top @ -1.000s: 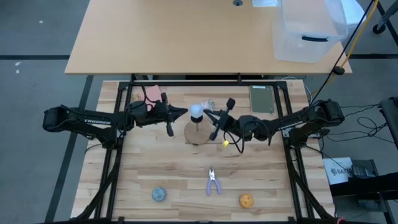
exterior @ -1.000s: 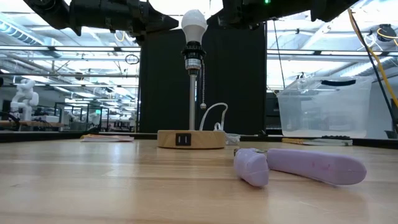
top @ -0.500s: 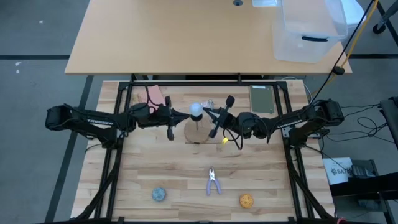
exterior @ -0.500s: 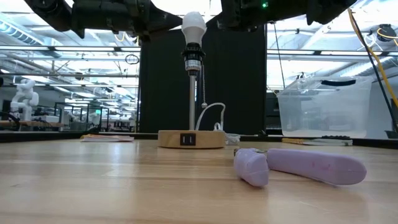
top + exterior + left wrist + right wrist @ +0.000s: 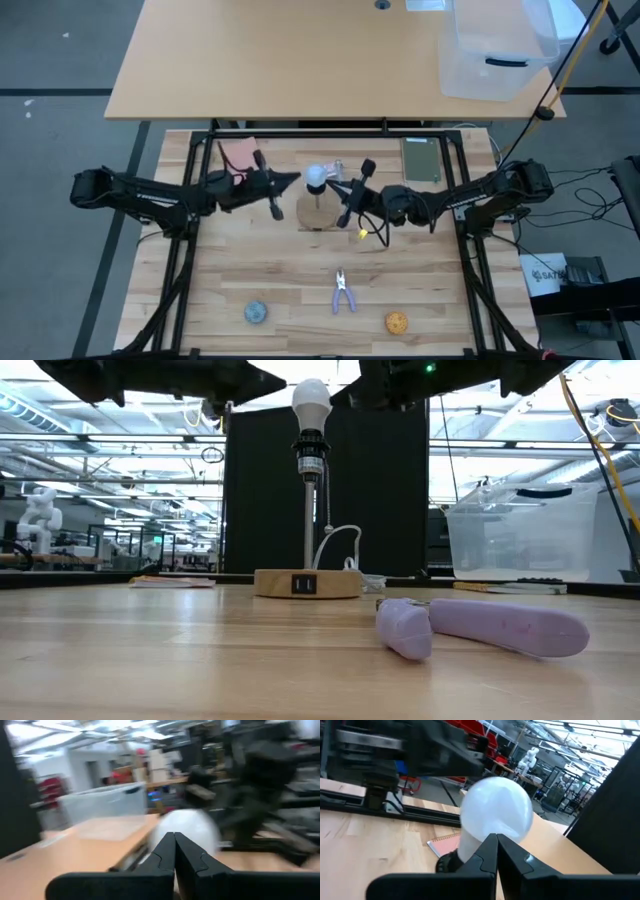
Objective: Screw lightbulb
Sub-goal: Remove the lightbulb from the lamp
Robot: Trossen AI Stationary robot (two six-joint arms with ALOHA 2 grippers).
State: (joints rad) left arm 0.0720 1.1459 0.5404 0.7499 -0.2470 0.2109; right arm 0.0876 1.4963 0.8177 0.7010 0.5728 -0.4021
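The lightbulb (image 5: 316,178) sits atop its lamp stand (image 5: 318,211) near the table's back edge; your left hand (image 5: 292,180) and right hand (image 5: 335,184), both pressed together, flank it — spread one squarely before twisting

On my tabletop (image 5: 250,270): one lightbulb (image 5: 316,178), one lamp stand (image 5: 318,212), one pair of pliers (image 5: 344,291), two balls (image 5: 257,312), one notebook (image 5: 238,152), one grey pad (image 5: 421,159).
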